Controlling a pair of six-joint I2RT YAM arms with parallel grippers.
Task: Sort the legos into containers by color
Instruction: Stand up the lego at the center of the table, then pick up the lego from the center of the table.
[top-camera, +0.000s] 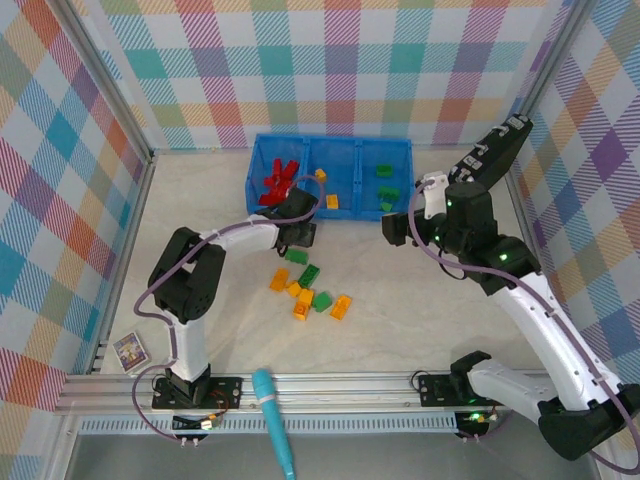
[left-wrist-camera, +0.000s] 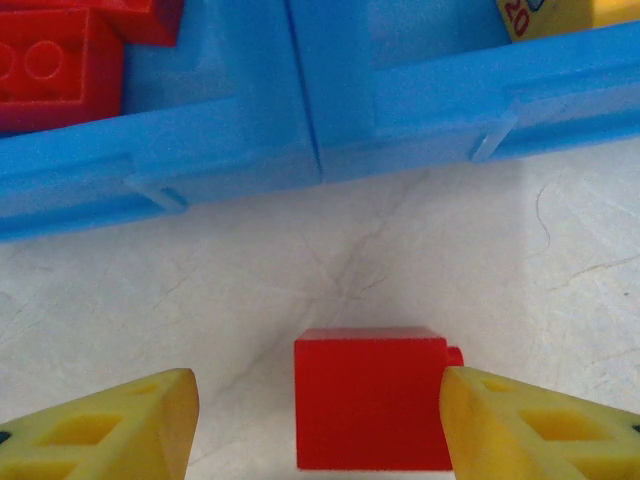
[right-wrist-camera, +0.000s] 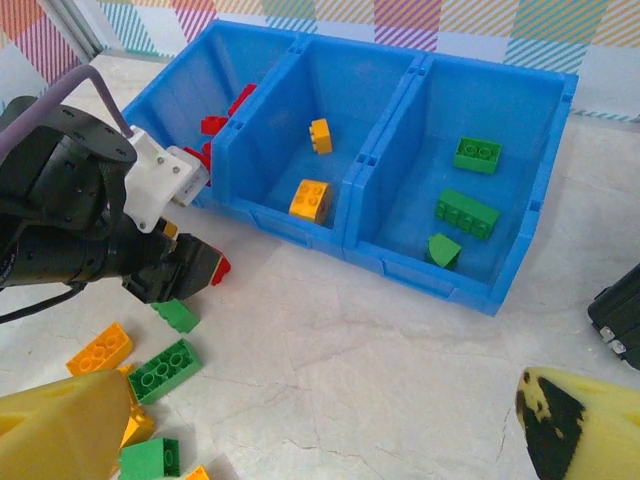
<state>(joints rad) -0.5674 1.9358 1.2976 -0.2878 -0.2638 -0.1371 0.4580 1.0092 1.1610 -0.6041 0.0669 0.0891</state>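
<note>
The counter (top-camera: 420, 300) carries the blue bin (top-camera: 345, 160) against the far side. Its 3 compartments hold red bricks (top-camera: 280, 180) on the left, 2 yellow-orange ones in the middle and 3 green pieces on the right. The left hand (top-camera: 298, 232) hovers just in front of the bin's near wall, so it is far nearer the red compartment than the right hand (right-wrist-camera: 315, 440), whose jaws stand wide apart and empty over bare counter near the green end. Between the left hand's jaws sits 1 red brick (left-wrist-camera: 370, 410). The right finger (left-wrist-camera: 540, 430) presses its studded side, but a gap shows at the left finger (left-wrist-camera: 120, 425). The jaws are about half apart around it, and I cannot tell whether it is truly clamped. From the left wrist, the wall between the red and middle compartments lies straight ahead, with the red pile ahead and to the left. My judgement is that the coming move must carry the brick forward, up over the near wall and leftward. The brick looks nearly square from here, glossy, with no clear long axis and its studs pointing sideways. Behind the hand, a loose cluster of green and orange bricks (top-camera: 308, 290) waits on the counter.
</note>
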